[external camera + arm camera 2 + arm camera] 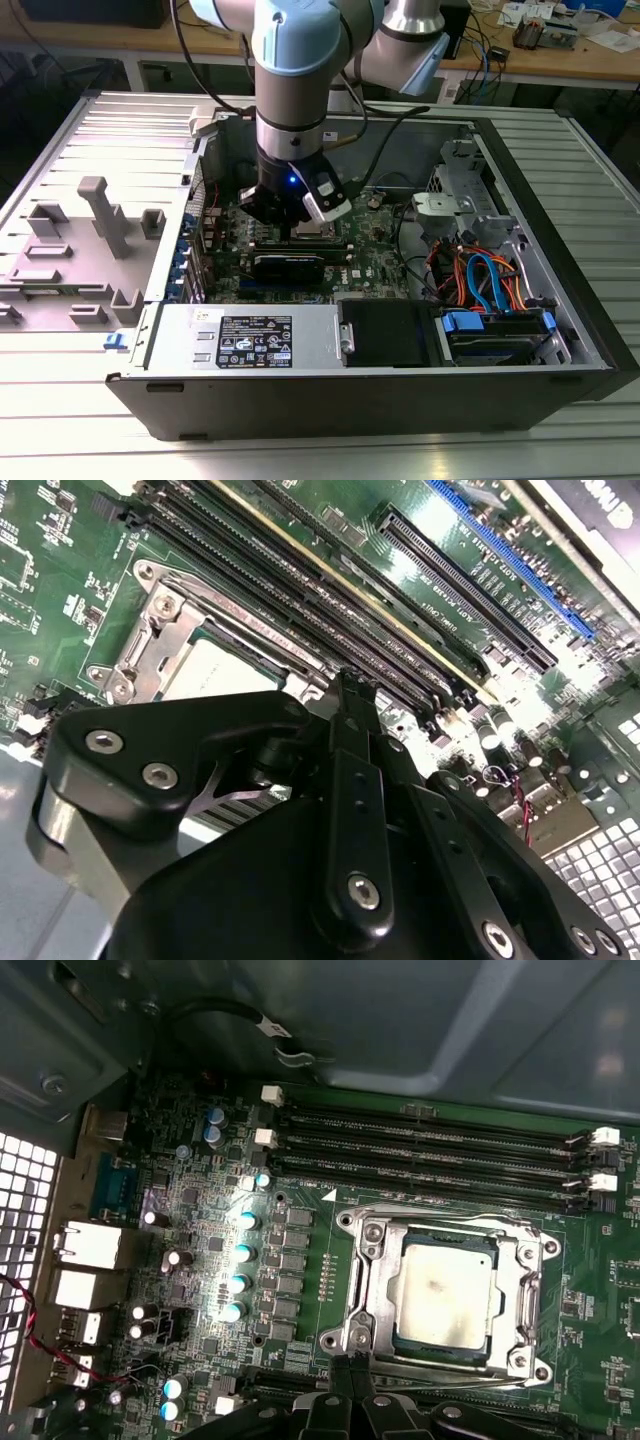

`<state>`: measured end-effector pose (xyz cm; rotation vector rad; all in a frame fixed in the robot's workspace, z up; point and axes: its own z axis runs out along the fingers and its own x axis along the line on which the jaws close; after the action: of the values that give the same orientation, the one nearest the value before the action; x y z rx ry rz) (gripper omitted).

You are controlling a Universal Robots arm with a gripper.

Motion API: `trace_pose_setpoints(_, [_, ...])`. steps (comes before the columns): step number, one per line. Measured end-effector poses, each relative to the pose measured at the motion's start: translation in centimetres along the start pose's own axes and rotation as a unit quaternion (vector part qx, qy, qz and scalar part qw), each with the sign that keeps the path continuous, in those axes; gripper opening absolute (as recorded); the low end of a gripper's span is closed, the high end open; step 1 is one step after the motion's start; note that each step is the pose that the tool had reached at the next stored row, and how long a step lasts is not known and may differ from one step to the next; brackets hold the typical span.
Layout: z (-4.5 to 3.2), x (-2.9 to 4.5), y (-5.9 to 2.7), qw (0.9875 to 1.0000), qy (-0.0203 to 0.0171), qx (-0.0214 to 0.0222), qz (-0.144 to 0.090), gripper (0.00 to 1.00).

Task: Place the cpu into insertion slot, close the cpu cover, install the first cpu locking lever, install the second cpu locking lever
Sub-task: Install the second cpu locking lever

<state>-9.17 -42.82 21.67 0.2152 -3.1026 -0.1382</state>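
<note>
In the first wrist view the cpu (445, 1295), a square chip with a dull silver top, lies flat in the insertion slot (349, 1222) on the green board. The cpu cover (377, 1280), a silver frame, lies down around the chip. My gripper (352, 1368) is shut with its tips together, empty, right at the slot's edge near one corner. The second wrist view shows the closed fingers (345, 695) just beside the chip (215, 670) and the frame (150, 640). In the exterior view the gripper (298, 218) hangs low inside the computer case over the board.
Long black memory slots (430, 1150) run beside the socket, and card slots (470, 570) lie beyond. Capacitors (240, 1250) and rear ports (90, 1245) stand nearby. The power supply (250, 335), drive cage (500, 330) and cables (480, 275) fill the case's near side.
</note>
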Motion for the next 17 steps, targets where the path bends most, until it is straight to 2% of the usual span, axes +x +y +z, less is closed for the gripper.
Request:
trace_pose_setpoints(7, [0.49,0.12,-0.08,1.0,-0.0001,-0.0027,0.0,0.11])
trace_pose_setpoints(17, [0.6,0.18,-0.09,1.0,-0.0005,-0.0063,-0.001,0.11])
